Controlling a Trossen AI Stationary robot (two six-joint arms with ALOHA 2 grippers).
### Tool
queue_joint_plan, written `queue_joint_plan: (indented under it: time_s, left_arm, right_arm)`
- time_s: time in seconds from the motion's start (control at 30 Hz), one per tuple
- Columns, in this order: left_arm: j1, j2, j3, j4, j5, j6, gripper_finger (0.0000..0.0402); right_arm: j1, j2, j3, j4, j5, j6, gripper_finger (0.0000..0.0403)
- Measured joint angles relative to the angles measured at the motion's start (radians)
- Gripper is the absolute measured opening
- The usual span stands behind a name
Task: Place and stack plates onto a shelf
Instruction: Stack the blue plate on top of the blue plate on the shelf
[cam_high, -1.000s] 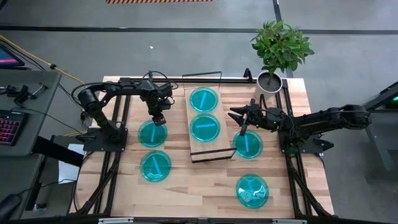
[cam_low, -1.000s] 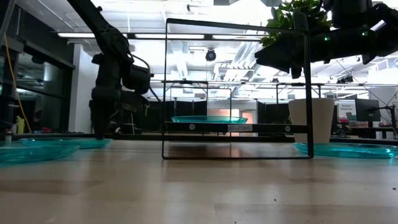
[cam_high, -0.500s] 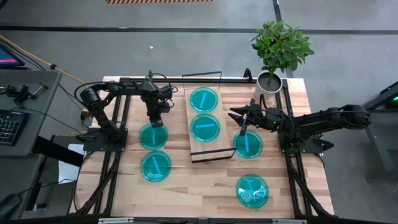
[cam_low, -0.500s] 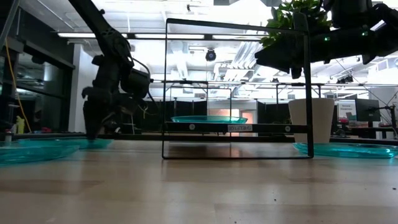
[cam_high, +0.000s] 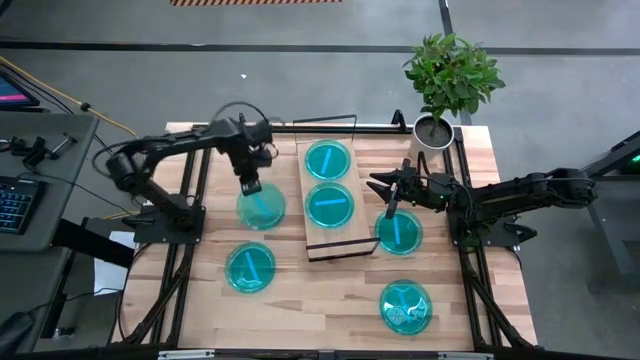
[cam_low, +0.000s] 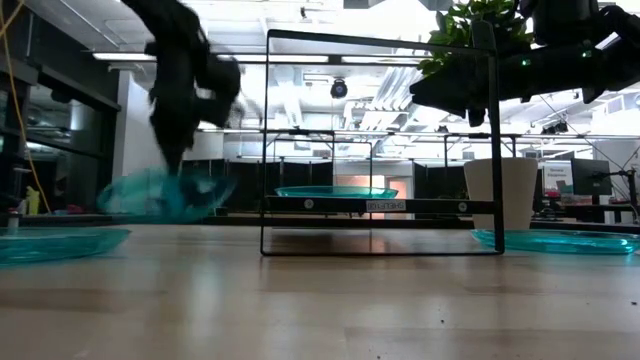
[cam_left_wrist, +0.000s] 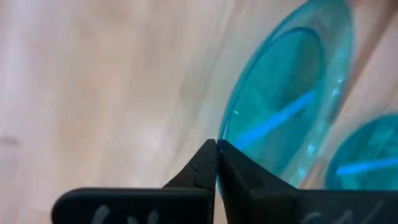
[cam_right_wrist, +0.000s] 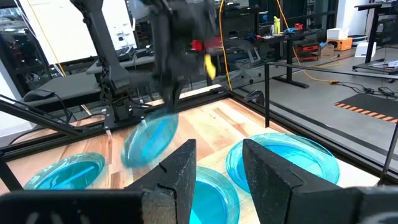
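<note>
Now left gripper (cam_high: 250, 186) pinched tight on rim of a plate (cam_high: 262, 207), which hangs tilted above the table (cam_high: 300, 290), left of the shelf (cam_high: 333, 238). A second ago that plate lay flat and the jaws stood part open. Left wrist view shows fingertips (cam_left_wrist: 210, 163) meeting at the plate edge; low view shows the plate (cam_low: 165, 194) clear of the wood. Right gripper (cam_high: 392, 207) parted, holding nothing, over another plate (cam_high: 400, 233). Two plates lie on the shelf.

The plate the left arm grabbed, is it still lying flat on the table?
No. In the low view the plate hangs tilted above the tabletop, pinched at its rim by the left gripper, whose jaws are shut on it.
</note>
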Motion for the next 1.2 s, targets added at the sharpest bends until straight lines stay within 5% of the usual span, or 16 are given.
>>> queue_joint_plan:
  time_s: [0.13, 0.43, 0.8, 1.0, 1.2]
  left_arm:
    - [0.000, -0.123, 0.075, 0.051, 0.001, -0.050, 0.0000]
    - [-0.038, -0.234, 0.043, 0.567, -0.008, -0.318, 0.0000]
    - [-0.167, -0.130, -0.299, 1.274, -0.234, -0.657, 0.0000]
    - [-0.180, -0.037, -0.330, 1.357, -0.358, -0.757, 0.0000]
    - [-0.194, 0.088, -0.330, 1.490, -0.362, -0.812, 0.0000]
  right_arm:
    - [0.000, 0.000, 0.000, 0.000, 0.000, 0.000, 0.0123]
    - [0.000, 0.000, 0.000, 0.000, 0.000, 0.002, 0.0123]
    - [0.000, 0.000, 0.000, 0.000, 0.000, 0.002, 0.0123]
    - [0.000, 0.000, 0.000, 0.000, 0.000, 0.000, 0.0123]
    - [0.000, 0.000, 0.000, 0.000, 0.000, 0.000, 0.0123]
